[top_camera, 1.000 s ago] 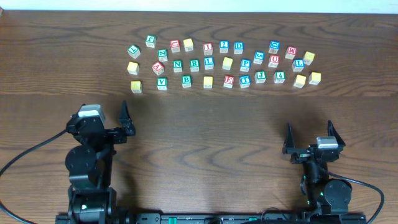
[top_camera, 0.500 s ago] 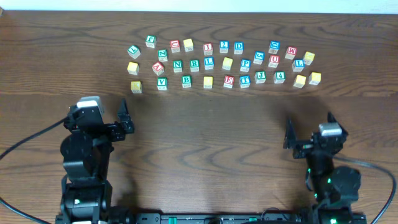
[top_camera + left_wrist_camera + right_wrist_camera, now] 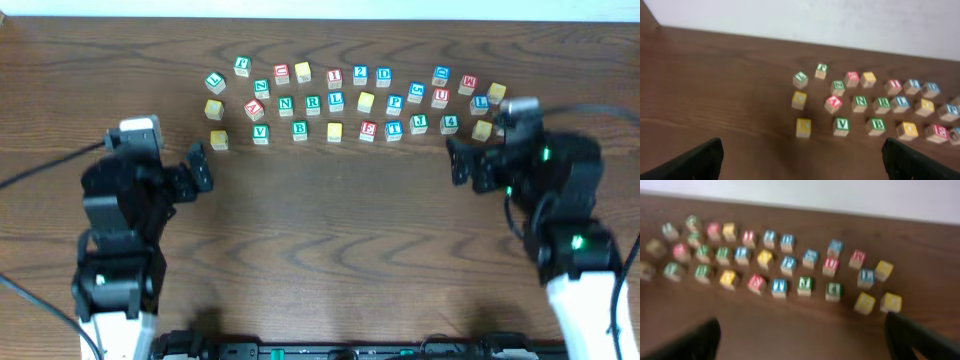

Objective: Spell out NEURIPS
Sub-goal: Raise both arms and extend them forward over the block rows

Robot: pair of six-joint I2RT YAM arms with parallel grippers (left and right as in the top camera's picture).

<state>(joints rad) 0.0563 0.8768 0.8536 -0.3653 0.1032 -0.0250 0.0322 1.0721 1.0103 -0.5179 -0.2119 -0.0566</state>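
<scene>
The left gripper (image 3: 801, 150) has its jaws at full spread with nothing between them. The right gripper (image 3: 802, 326) is likewise fully apart and empty. Both hover over bare table (image 3: 330, 230), on the 6 o'clock side of the letter cubes (image 3: 360, 74).

**Task status.** Judged as not started. No cube stands apart from the cluster and no row has been begun on the near half of the table. All seven placements are left to do.

**Location of task cubes (overhead view).**
- The cluster forms three loose rows at the 12 o'clock side of the table, toward 1 o'clock from the left gripper and 11 o'clock from the right.
- The green N cube (image 3: 286, 104) sits in the middle row, with the green R cube (image 3: 313, 103) just beside it at 3 o'clock.
- The red I cube (image 3: 334, 78) lies at 1 o'clock of the R.
- The blue P cube (image 3: 394, 103) is in the middle row, with the red E cube (image 3: 368, 130) at its 7 o'clock and the red U cube (image 3: 441, 98) toward 3 o'clock, near the right gripper.
- A spare green N cube (image 3: 261, 88) sits at 10 o'clock of the first.
- The S cannot be picked out: the yellow-faced cubes (image 3: 366, 102) show no readable letter.

**View differences.**
- Only the overhead view shows both arms and the full layout.
- The left wrist view is sharper on the 9 o'clock end, including the green V cube (image 3: 841, 126), but cuts off the other end.
- The right wrist view is blurred, yet it shows the end yellow cubes (image 3: 864, 302) that the right arm partly covers from above.
</scene>
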